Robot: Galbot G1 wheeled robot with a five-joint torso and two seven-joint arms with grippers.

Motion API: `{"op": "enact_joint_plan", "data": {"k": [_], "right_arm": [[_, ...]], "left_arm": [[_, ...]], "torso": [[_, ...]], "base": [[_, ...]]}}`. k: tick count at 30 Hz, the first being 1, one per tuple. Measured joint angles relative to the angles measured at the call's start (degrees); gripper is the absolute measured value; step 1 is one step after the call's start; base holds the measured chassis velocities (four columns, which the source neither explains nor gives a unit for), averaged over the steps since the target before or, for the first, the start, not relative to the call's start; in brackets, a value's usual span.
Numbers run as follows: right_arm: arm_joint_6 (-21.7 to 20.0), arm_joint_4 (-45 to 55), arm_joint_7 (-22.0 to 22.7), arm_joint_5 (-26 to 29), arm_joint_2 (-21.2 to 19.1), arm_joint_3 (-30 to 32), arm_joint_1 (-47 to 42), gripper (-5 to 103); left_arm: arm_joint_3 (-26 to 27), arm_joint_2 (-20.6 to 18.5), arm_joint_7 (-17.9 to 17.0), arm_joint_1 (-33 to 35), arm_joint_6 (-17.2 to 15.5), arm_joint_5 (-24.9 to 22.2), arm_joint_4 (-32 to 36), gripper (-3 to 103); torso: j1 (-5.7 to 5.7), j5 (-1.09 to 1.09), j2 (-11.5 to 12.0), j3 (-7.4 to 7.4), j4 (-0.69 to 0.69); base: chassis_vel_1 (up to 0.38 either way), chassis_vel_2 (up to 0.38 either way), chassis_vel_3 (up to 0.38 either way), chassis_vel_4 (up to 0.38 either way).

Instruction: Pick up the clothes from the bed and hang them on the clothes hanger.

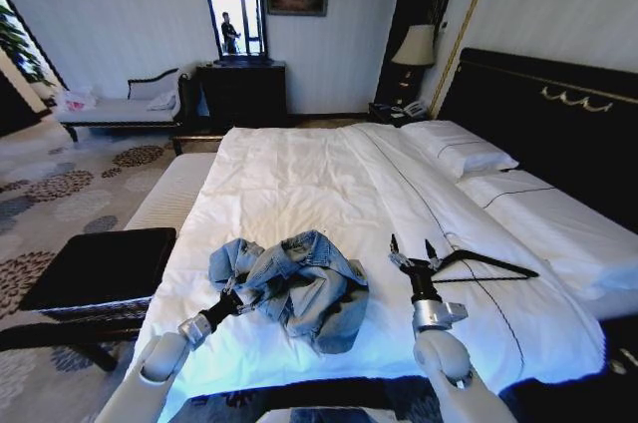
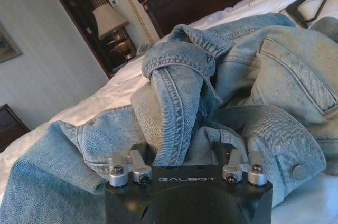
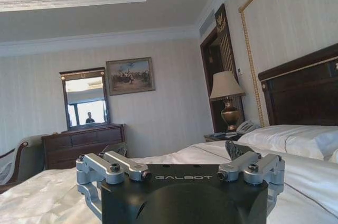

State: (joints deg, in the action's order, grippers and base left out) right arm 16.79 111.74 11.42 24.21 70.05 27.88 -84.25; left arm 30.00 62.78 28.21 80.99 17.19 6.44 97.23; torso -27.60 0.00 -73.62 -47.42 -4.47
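The denim jacket (image 1: 299, 283) lies crumpled in a heap on the white duvet of the bed (image 1: 299, 174), near the foot edge and toward the robot's left. The left gripper (image 1: 235, 295) is pressed into the heap's left flank. In the left wrist view denim folds sit between and over its fingers, but whether they are clamped on cloth cannot be told.

The right gripper (image 1: 414, 255) stands over bare duvet with its fingers spread and empty, just right of the jacket. The black clothes hanger (image 1: 488, 268) lies flat just beside it on the right, long axis running across the bed and hook end nearest the fingers. By position, the left arm serves the jacket.
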Motion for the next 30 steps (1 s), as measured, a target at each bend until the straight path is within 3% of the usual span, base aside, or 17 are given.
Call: {"op": "enact_joint_plan", "data": {"k": [2, 5, 7, 10, 11, 13, 14, 15, 16, 19, 26, 30], "right_arm": [[0.5, -0.2, 0.0, 0.6, -0.2, -0.4, 0.3, 100], [1.2, -1.3, -0.4, 3.3, -1.9, -2.6, 1.3, 100], [1.0, -1.8, -0.8, 3.7, -2.8, -3.3, 1.7, 100], [-1.4, -3.5, -2.1, 7.0, -7.4, -6.7, 3.9, 100], [-1.4, -3.5, -2.1, 7.0, -7.4, -6.7, 3.9, 100], [-5.8, -3.9, -2.0, 11.8, -11.7, -9.8, 6.1, 100], [-7.7, -4.1, -2.1, 13.6, -13.1, -10.8, 7.0, 100], [-12.0, -4.5, -2.4, 15.5, -15.4, -12.5, 8.9, 100], [-12.0, -4.5, -2.4, 15.5, -15.4, -12.5, 8.9, 100], [-18.6, -8.1, -3.1, 18.4, -20.4, -18.0, 17.0, 100], [-23.8, -11.8, -5.0, 26.2, -24.1, -24.1, 26.1, 100], [-24.8, -13.3, -10.6, 27.1, -26.0, -25.4, 27.2, 100]], "left_arm": [[0.1, 0.1, 0.0, -0.1, 0.1, -0.2, 0.0, 65], [0.4, 0.2, 0.0, -0.6, 0.1, -1.1, 0.3, 48], [0.6, 0.2, 0.0, -0.8, 0.1, -1.5, 0.5, 48], [1.0, -0.1, 0.0, -1.2, 0.0, -2.8, 1.1, 32], [1.0, -0.1, 0.0, -1.2, 0.0, -2.8, 1.1, 32], [1.5, -0.3, -0.1, -1.2, -0.1, -3.7, 1.4, 22], [1.6, -0.4, -0.1, -1.2, -0.2, -4.0, 1.5, 22], [2.0, -0.5, -0.1, -1.2, -0.2, -4.5, 1.7, 16], [2.0, -0.5, -0.1, -1.2, -0.2, -4.5, 1.7, 16], [2.8, -0.8, -0.1, -1.1, -0.2, -5.3, 1.9, 3], [3.4, -0.7, -0.1, -1.0, -0.2, -6.2, 2.0, 3], [3.6, -0.8, -0.3, -1.4, -0.2, -6.9, 1.8, 3]], "torso": [[0.0, 0.0, 0.0, 0.0, 0.0], [0.0, 0.0, 0.0, 0.0, 0.0], [0.0, 0.0, 0.0, 0.0, 0.0], [0.0, 0.01, 0.0, 0.0, -0.01], [0.0, 0.01, 0.0, 0.0, -0.01], [0.0, 0.0, 0.0, 0.0, 0.0], [0.0, 0.0, 0.0, 0.0, 0.0], [0.0, 0.0, 0.0, 0.0, 0.0], [0.0, 0.0, 0.0, 0.0, 0.0], [0.0, 0.0, 0.0, 0.0, -0.01], [-0.01, 0.0, 0.0, -0.01, 0.01], [0.0, 0.01, 0.0, 0.0, -0.01]], "base": [[0.0, 0.0, 0.0, 0.0], [0.0, 0.0, 0.0, 0.0], [0.0, 0.0, 0.0, 0.0], [0.0, 0.0, 0.0, 0.0], [0.0, 0.0, 0.0, 0.0], [0.0, 0.0, 0.0, 0.0], [0.0, 0.0, 0.0, 0.0], [0.0, 0.0, 0.0, 0.0], [0.0, 0.0, 0.0, 0.0], [0.0, 0.0, 0.0, 0.0], [0.0, 0.0, 0.0, 0.0], [0.0, 0.0, 0.0, 0.0]]}}
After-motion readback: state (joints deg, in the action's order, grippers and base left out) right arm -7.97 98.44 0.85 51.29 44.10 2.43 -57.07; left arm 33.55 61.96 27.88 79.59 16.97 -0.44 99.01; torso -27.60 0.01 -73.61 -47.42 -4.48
